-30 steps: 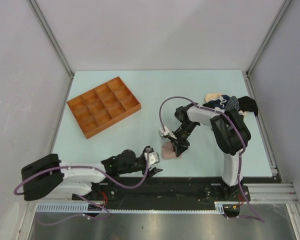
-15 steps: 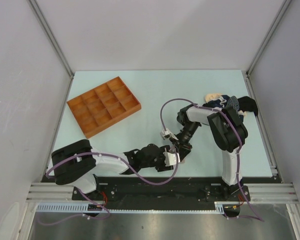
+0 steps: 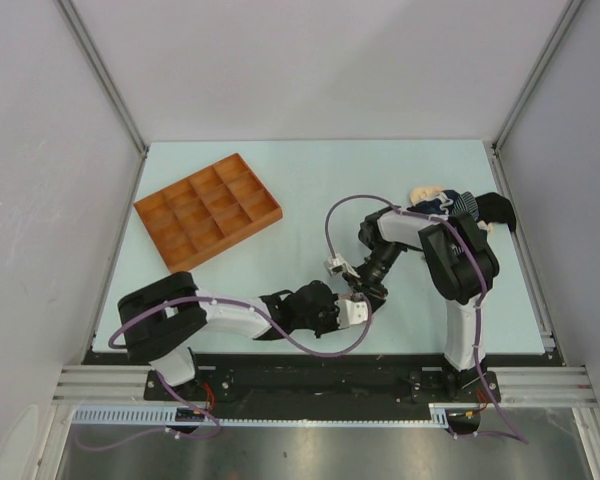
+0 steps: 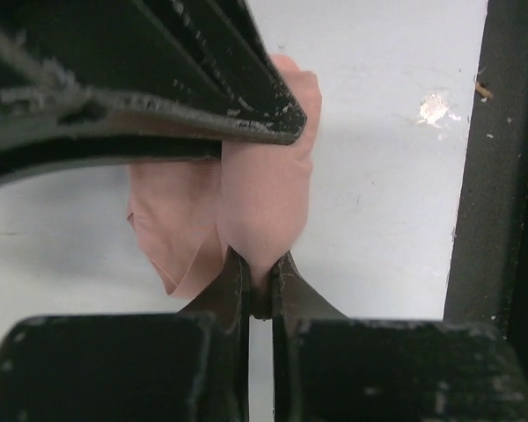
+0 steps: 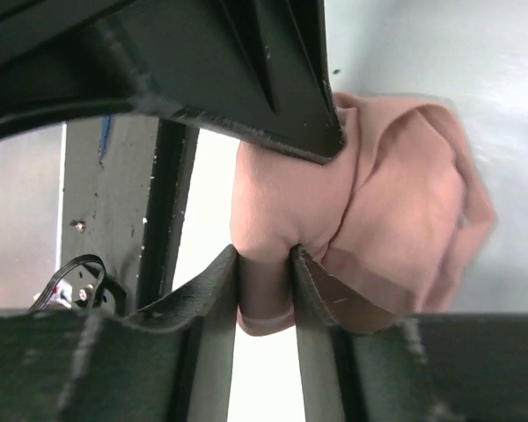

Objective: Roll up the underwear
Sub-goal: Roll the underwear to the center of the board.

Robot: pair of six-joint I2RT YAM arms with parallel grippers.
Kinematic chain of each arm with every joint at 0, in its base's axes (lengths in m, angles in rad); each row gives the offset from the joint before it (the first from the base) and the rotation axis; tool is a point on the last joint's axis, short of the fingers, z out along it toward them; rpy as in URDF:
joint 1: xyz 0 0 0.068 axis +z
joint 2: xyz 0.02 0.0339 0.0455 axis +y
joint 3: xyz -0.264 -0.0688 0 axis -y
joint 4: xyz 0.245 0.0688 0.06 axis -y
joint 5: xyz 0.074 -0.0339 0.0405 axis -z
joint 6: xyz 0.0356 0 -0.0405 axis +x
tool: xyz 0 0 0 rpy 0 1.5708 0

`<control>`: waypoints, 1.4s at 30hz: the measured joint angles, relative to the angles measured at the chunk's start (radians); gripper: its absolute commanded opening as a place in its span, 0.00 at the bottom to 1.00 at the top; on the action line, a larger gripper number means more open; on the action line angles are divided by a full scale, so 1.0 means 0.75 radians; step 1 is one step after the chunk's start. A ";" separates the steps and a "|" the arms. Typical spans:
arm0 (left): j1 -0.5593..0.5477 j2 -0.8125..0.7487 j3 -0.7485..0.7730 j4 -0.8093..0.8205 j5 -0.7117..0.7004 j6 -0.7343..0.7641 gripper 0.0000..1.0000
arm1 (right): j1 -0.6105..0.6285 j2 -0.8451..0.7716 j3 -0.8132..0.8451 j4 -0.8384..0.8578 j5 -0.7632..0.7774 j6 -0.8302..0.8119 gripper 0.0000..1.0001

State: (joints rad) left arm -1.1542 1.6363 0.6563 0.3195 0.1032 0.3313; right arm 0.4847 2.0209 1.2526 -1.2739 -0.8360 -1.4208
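Left fingers (image 4: 260, 286): closed tight on a narrow fold of the pink-beige underwear (image 4: 266, 198), with the cloth bunched up just beyond the tips. Right fingers (image 5: 264, 274): opening to let go of the same garment, still around a thicker fold that bulges out on both sides of them. From your top view the two sets of fingers meet tip to tip over this one piece, so most of it is hidden there. The wrist views show it crumpled and partly rolled, resting on the counter (image 3: 310, 180) close to the near edge, slightly right of centre. The rest of the underwear sits in a pile (image 3: 455, 206) at the far right of the counter, beside the right arm's elbow; you can see cream, navy-striped and black cloth in it. The orange tray (image 3: 230, 244) lies at an angle on the far left, close beside the left arm.
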 measured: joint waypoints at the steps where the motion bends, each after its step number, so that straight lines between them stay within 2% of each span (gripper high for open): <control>1: 0.013 0.001 0.003 -0.002 0.018 -0.023 0.00 | -0.010 -0.015 -0.005 0.007 -0.001 0.010 0.39; 5: 0.082 0.017 0.018 -0.006 0.126 -0.124 0.01 | -0.084 -0.110 -0.013 0.047 -0.015 0.047 0.47; 12: 0.243 0.120 0.141 -0.083 0.431 -0.335 0.00 | -0.287 -0.349 -0.014 0.130 -0.044 0.078 0.53; 18: 0.335 0.216 0.249 -0.154 0.636 -0.473 0.00 | -0.317 -0.563 -0.146 0.183 -0.109 -0.038 0.58; 21: 0.374 0.248 0.269 -0.159 0.715 -0.540 0.00 | -0.299 -0.666 -0.248 0.221 -0.129 -0.101 0.56; 25: 0.410 0.281 0.277 -0.138 0.786 -0.611 0.00 | -0.262 -0.771 -0.371 0.280 -0.132 -0.209 0.47; 29: 0.444 0.319 0.280 -0.096 0.866 -0.690 0.00 | -0.158 -0.833 -0.483 0.404 -0.073 -0.223 0.46; 35: 0.462 0.341 0.280 -0.064 0.902 -0.764 0.00 | -0.038 -0.814 -0.518 0.582 0.039 -0.163 0.44; 42: 0.472 0.355 0.278 -0.040 0.919 -0.820 0.01 | 0.028 -0.709 -0.518 0.727 0.171 -0.090 0.34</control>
State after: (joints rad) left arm -0.8001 1.9022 0.8650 0.2893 0.7925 -0.2840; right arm 0.5056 1.4895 0.8642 -0.7284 -0.7078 -1.4879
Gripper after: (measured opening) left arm 0.058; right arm 0.384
